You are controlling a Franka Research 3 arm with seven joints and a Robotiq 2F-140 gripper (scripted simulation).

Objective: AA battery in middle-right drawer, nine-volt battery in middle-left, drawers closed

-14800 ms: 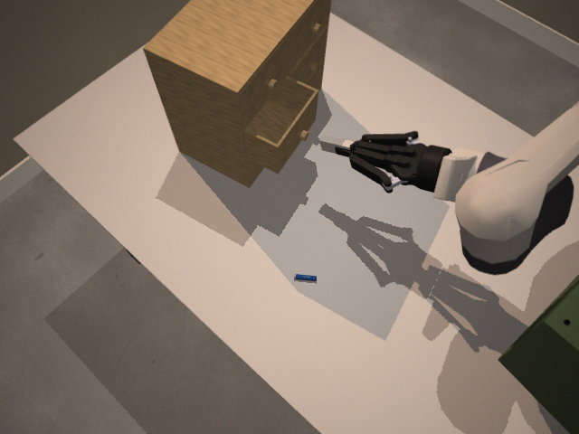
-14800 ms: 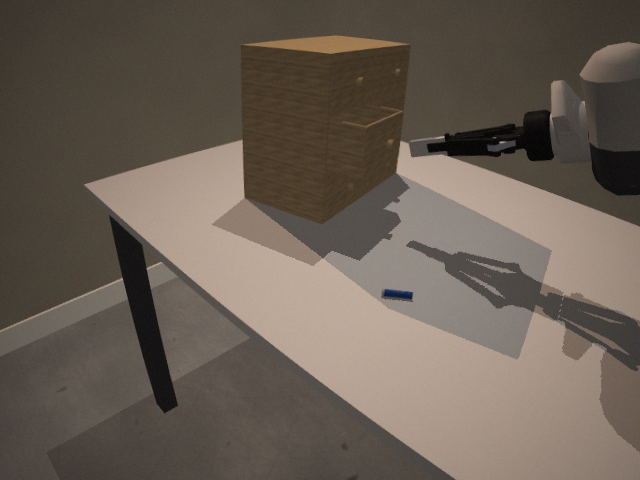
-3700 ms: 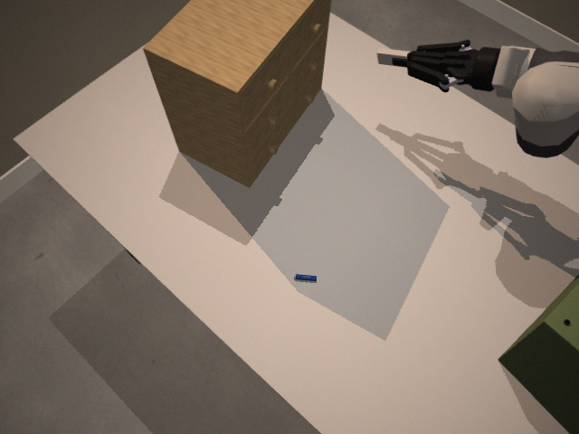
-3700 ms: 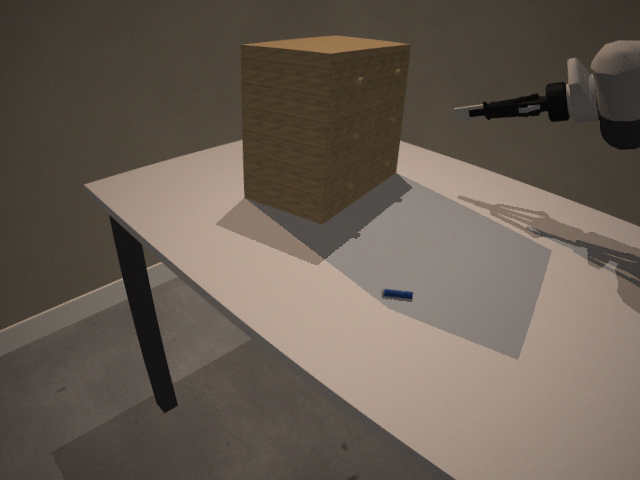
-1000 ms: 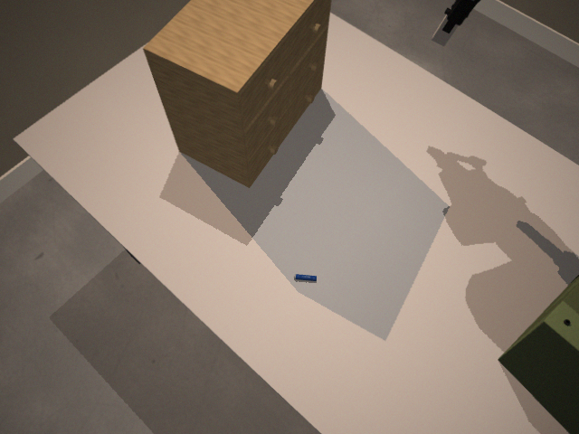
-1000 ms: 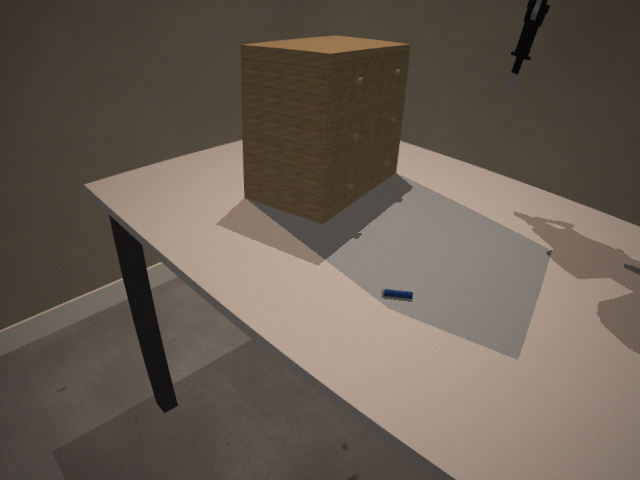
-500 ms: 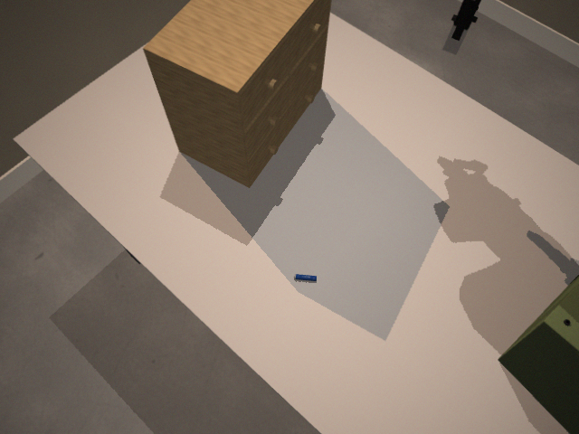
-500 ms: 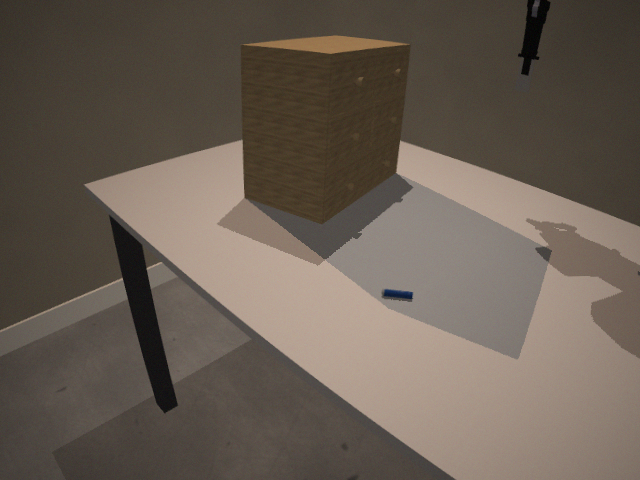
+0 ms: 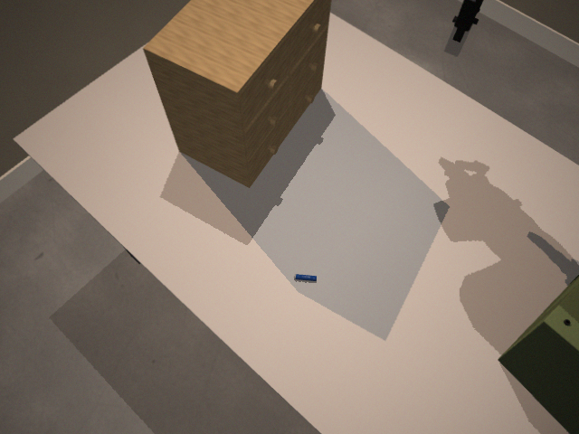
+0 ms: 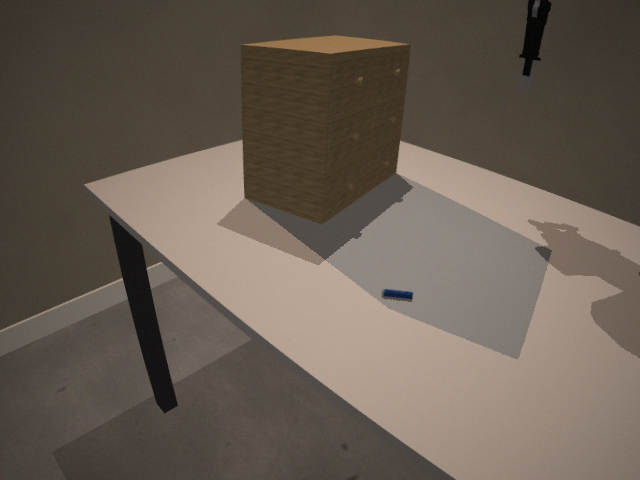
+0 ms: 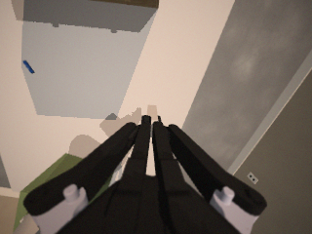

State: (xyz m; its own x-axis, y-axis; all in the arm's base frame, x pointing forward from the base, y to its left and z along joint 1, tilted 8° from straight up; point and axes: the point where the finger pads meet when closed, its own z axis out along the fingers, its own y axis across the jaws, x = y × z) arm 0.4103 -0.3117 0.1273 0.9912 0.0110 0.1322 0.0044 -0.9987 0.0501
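Note:
The wooden chest stands at the far left of the table, its drawer fronts with small knobs facing right, all flush. It also shows in the exterior view. The blue AA battery lies flat on the table in the chest's shadow, well in front of the drawers; it also shows in the exterior view and the wrist view. I see no nine-volt battery in any view. My gripper hangs high above the far right edge of the table, fingers pointing down, shut and empty.
A green box stands at the table's right edge, partly cut off by the frame; it also shows in the wrist view. The table's far edge and the floor lie just below the gripper.

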